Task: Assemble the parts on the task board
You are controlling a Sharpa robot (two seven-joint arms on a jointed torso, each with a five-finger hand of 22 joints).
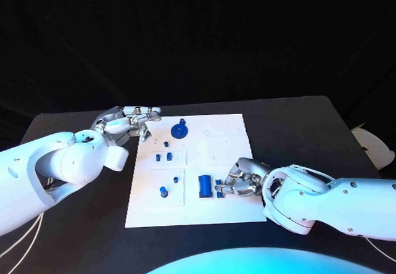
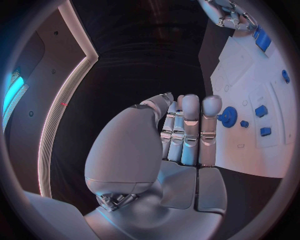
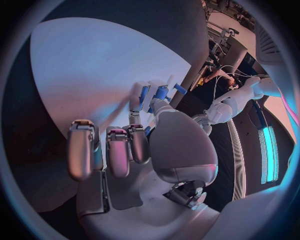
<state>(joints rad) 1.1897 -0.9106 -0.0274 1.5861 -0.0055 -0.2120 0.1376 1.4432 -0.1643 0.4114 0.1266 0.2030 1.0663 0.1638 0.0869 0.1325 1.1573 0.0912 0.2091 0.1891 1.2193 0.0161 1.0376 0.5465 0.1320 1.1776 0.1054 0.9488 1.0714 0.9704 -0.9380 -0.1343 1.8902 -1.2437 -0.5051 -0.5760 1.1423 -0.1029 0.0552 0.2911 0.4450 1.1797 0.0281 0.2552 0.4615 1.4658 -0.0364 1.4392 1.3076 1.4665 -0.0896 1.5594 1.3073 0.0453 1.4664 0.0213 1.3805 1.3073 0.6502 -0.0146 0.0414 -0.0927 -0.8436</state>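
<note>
Right hand [image 1: 240, 178] sits low over the near right part of the task board [image 1: 242, 212], its fingers curled down around a small blue part [image 1: 220, 189] just beside the long blue bar [image 1: 205, 185]; whether it truly pinches that piece or only touches it I cannot tell. To do this step well, I judge the fingers should close squarely on the small piece, lift it straight without nudging the bar, and keep it upright until it meets its seat. Left hand [image 1: 126, 124] rests at the far left corner of the board, fingers [image 2: 190, 127] straight and pressed together, holding nothing, near the blue gear [image 2: 229, 117]; it would do best to stay clear of it. The board is a flat white plate in the middle of the black table [image 1: 70, 242], with shallow outlined recesses; the parts are small, matt blue: a toothed gear [image 1: 181, 132] towards the far edge, two short blocks [image 1: 164, 157] mid-left, a peg [image 1: 164, 190] near left.
</note>
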